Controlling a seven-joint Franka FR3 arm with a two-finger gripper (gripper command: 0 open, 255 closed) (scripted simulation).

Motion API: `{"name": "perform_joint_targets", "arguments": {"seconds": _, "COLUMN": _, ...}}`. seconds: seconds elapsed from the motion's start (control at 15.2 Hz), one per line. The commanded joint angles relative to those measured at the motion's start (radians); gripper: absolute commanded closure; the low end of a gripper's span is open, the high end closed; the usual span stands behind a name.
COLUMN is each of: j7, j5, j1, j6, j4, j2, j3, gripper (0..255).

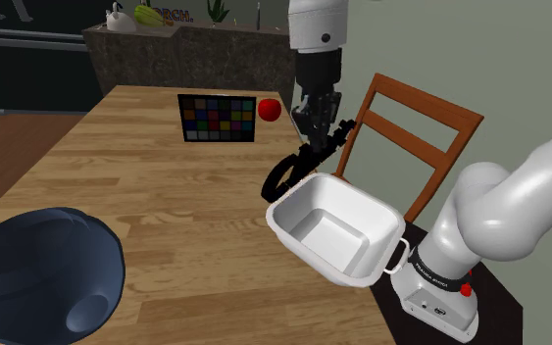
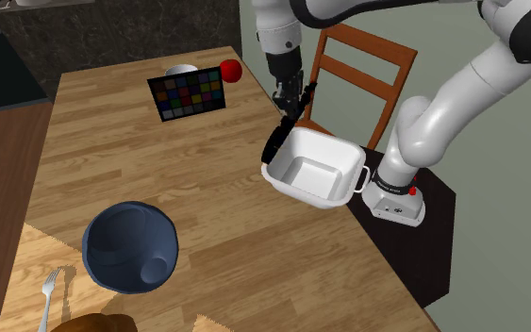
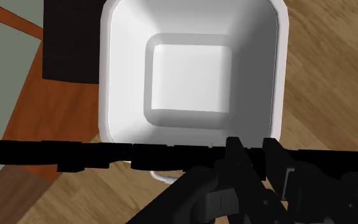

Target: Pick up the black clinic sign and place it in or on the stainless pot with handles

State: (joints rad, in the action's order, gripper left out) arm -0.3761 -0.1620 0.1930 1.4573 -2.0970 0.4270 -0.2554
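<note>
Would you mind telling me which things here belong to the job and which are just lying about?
Job: black sign, held by the end effector; white pot with handles.
Lying about: colour chart, red apple, dark blue bowl, fork, wooden chair.

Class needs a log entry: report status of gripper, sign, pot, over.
Gripper shut on black sign. Sign hanging by white pot's rim, not yet inside. Nothing between them.
</note>
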Motion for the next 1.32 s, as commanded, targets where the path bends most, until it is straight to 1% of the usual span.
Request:
{"name": "perform_joint_targets", "arguments": {"seconds": 0.0, "j7": 0.014, "j5": -0.010, "j1": 0.005, "j6": -0.024, "j4": -0.059, "j2": 0.083, "j3": 0.014, "gripper": 255}}
{"name": "perform_joint_targets", "arguments": {"seconds": 0.2, "j7": 0.033, "j5": -0.016, "j1": 0.015, "j6": -0.071, "j4": -0.135, "j2": 0.203, "j3": 0.038, "gripper": 255}}
{"name": "perform_joint_targets", "arguments": {"seconds": 1.25, "j7": 0.049, "j5": -0.035, "j1": 0.023, "j6": 0.138, "j4": -0.360, "j2": 0.220, "j3": 0.013, "gripper": 255}}
